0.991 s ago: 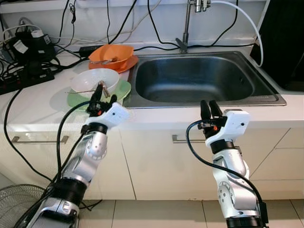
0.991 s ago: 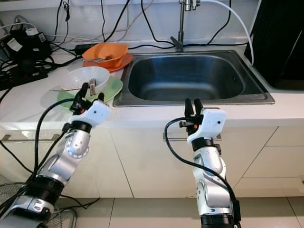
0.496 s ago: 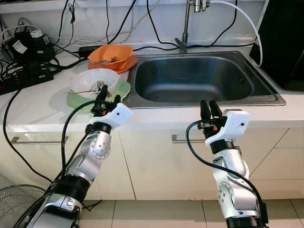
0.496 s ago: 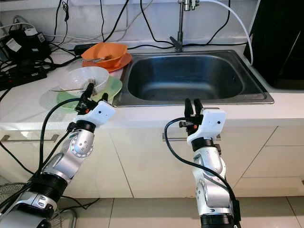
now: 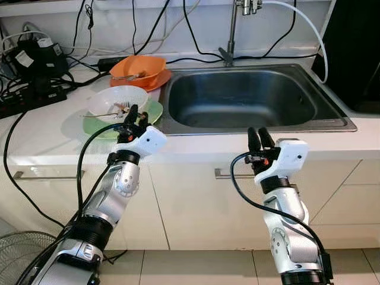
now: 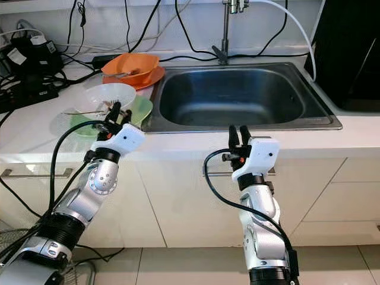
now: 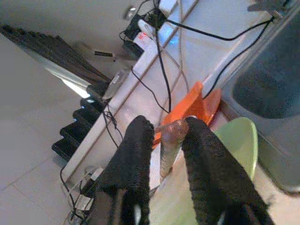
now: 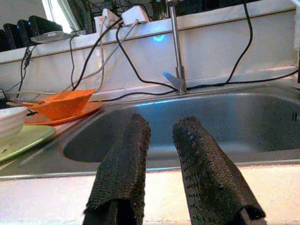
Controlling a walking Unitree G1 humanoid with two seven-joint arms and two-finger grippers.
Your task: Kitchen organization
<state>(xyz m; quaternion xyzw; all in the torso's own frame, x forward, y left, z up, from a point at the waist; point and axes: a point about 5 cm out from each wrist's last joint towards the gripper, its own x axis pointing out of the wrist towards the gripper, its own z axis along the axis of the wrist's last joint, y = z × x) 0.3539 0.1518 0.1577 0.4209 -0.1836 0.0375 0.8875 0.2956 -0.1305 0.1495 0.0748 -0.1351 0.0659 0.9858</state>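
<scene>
I see an orange bowl (image 5: 139, 66) on an orange plate (image 5: 160, 79) — the white bowl (image 5: 117, 99) sits on a pale green plate (image 5: 153, 110). The sink (image 5: 249, 98) is steel grey — cables (image 5: 155, 24) black.

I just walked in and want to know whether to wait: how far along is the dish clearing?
Nothing looks done yet: the sink holds no dishes. The white bowl sits on the green plate, the orange bowl on its orange plate. In hand: the left gripper is shut on a utensil by the white bowl. The right gripper waits open at the counter edge. All dishes remain.

A white bowl (image 5: 117, 100) with utensils sits on a green plate (image 5: 153, 110), behind it an orange bowl (image 5: 138, 66) on an orange plate (image 5: 161, 78).
</scene>
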